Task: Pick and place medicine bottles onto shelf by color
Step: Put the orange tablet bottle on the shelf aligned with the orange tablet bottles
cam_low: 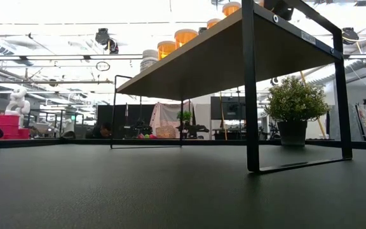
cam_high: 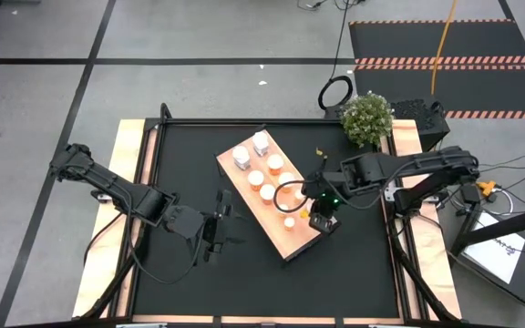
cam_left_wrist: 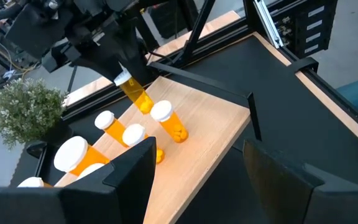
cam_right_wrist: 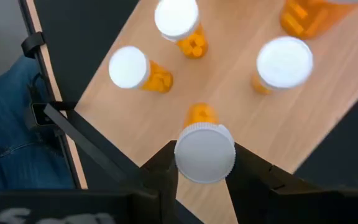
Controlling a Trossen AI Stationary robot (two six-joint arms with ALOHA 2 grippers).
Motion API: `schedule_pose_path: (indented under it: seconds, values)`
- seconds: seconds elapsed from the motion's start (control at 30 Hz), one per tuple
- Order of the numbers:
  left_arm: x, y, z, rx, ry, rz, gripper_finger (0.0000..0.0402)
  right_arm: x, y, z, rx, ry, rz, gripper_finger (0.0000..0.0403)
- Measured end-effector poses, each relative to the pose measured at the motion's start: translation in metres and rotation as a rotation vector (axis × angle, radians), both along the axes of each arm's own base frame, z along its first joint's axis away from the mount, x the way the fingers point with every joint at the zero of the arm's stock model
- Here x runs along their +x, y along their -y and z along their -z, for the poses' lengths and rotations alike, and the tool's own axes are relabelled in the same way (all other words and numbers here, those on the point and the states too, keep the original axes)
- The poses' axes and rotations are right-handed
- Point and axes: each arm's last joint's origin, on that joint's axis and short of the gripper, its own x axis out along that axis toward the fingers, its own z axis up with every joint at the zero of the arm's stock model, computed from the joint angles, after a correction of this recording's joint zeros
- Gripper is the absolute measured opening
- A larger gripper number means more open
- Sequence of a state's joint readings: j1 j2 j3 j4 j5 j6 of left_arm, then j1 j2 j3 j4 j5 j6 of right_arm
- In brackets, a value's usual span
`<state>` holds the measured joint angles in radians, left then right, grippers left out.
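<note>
The light-wood shelf [cam_high: 272,196] stands on black legs [cam_low: 251,89] above the black table, lying slantwise at its middle. On it stand white bottles [cam_high: 241,157] at the far end, orange bottles with white caps [cam_high: 267,191] in the middle and small orange ones [cam_left_wrist: 169,121] toward the near end. My right gripper [cam_right_wrist: 205,163] hangs over the shelf's near right part, shut on a small orange bottle [cam_left_wrist: 135,93]. My left gripper [cam_high: 217,228] waits open to the left of the shelf, with nothing between its fingers. My right gripper pinches the small orange bottle by its white cap [cam_right_wrist: 205,152] between the two fingers, one on either side. The fingers come from above, slanting down. The bottle hangs tilted below them, cap up, its orange body [cam_right_wrist: 201,115] low over the board among the other small bottles.
A potted plant [cam_high: 367,118] stands at the table's far right corner. The shelf's black frame [cam_low: 335,76] rises at the ends of the board. Bare wood [cam_left_wrist: 210,143] lies at the shelf's near end, and bare black tabletop [cam_high: 199,282] lies near and to the left.
</note>
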<state>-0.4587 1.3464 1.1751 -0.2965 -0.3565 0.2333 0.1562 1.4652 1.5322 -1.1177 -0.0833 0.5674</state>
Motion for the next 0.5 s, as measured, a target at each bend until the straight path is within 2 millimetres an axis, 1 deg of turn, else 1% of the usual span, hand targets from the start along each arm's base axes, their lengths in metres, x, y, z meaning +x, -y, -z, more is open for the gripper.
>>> schedule_pose_path:
  seconds: [0.27, 0.5]
  values:
    - [0.0, 0.0, -0.001, -0.005, 0.008, 0.0, 0.0243, 0.008, -0.001, 0.009, -0.013, -0.024, -0.001, 0.0109]
    - [0.0, 0.0, -0.001, -0.006, 0.007, -0.001, 0.0243, 0.006, 0.0, 0.013, -0.056, -0.081, -0.011, 0.0109]
